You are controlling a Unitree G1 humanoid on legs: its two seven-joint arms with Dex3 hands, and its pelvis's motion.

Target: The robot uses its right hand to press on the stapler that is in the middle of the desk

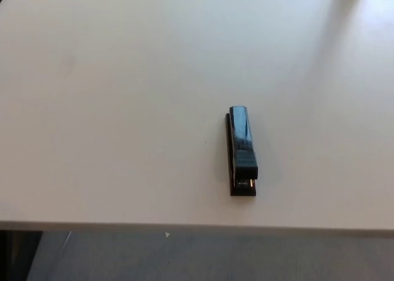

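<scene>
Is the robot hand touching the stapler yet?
Apart. The head view shows the stapler lying alone on the desk, with no robot hand anywhere in the picture.

the pale counter [111,108] lies bare on every side of the dark stapler [242,150], which is the only thing standing on it, so there is open room to reach it from the left, the right, the far side and from above. the stapler lies lengthwise, running away from the near edge, a little right of the middle. its near end sits close to the counter's front edge, beyond which the grey floor [203,256] shows.
</scene>
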